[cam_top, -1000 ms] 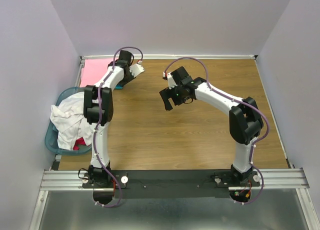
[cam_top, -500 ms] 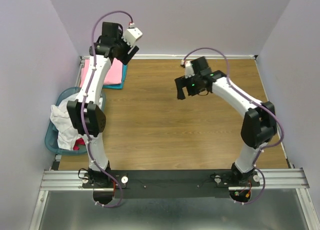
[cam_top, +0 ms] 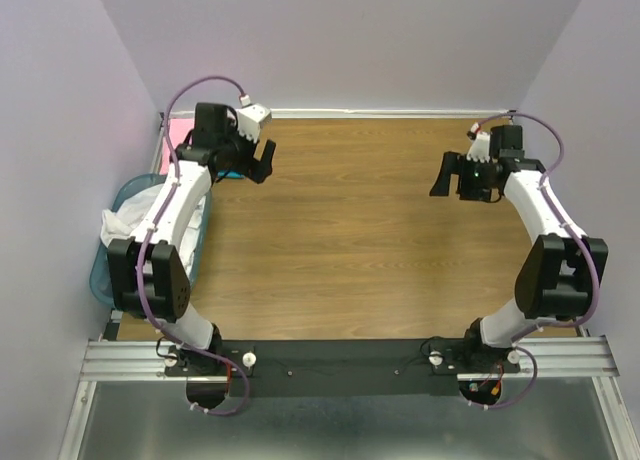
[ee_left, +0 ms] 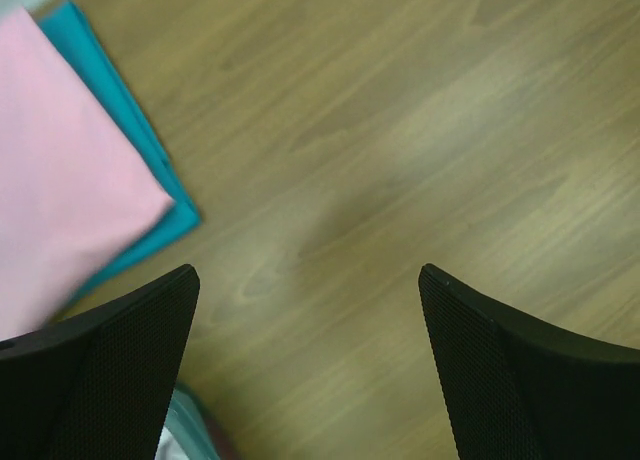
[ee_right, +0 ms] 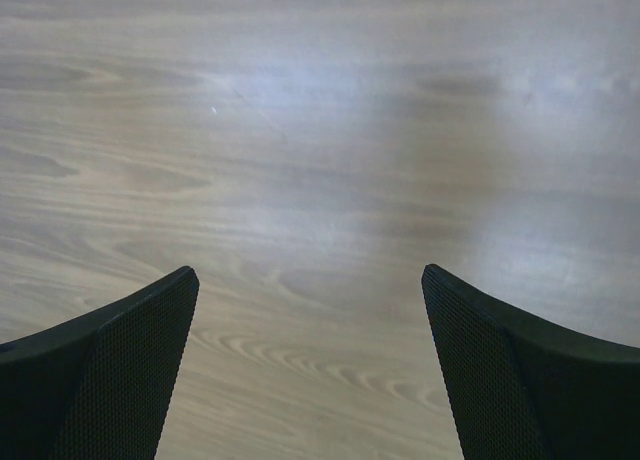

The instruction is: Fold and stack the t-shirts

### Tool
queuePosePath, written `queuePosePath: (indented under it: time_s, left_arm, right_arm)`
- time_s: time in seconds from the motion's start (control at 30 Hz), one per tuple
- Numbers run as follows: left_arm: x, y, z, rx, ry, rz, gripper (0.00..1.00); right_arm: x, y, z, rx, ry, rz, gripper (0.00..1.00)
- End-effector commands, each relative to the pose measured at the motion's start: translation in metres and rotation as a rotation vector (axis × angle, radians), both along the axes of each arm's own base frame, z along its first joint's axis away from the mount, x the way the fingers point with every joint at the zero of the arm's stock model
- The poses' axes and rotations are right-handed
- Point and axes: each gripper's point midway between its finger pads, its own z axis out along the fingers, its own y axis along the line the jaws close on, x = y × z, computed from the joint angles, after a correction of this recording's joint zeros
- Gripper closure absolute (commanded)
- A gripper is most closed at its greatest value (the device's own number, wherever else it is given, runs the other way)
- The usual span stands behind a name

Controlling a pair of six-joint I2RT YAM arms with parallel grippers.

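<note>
A folded light pink t-shirt lies on a folded teal t-shirt at the table's far left corner; in the top view only a strip of the pink one shows behind the left arm. White t-shirts lie crumpled in the basket. My left gripper hangs open and empty over bare wood just right of the stack, its jaws wide apart in the left wrist view. My right gripper is open and empty at the far right, above bare table.
The light-blue plastic basket stands off the table's left edge, and its corner shows in the left wrist view. Lilac walls close in the back and both sides. The wooden table stretches between the two arms.
My left gripper has opened fully, risen off the pink shirt and turned. The right arm has pulled back from the centre to the far right, still open.
</note>
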Motion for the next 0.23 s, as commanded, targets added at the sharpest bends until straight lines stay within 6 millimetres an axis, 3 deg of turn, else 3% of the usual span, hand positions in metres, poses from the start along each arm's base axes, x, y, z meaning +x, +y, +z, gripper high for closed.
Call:
queuePosePath:
  time_s: [0.0, 0.07, 0.2]
  left_arm:
    - [-0.015, -0.001, 0.019, -0.062, -0.098, 0.022, 0.02]
    - [-0.022, 0.0, 0.012, -0.065, -0.085, 0.029, 0.02]
    - [-0.029, 0.004, 0.03, -0.085, -0.133, 0.045, 0.02]
  right_arm:
    - [-0.03, 0.004, -0.004, 0.053, 0.033, 0.022, 0.0]
    - [-0.036, 0.004, -0.006, 0.054, 0.039, 0.02, 0.0]
    - [-0.036, 0.005, 0.001, 0.06, 0.02, 0.019, 0.0]
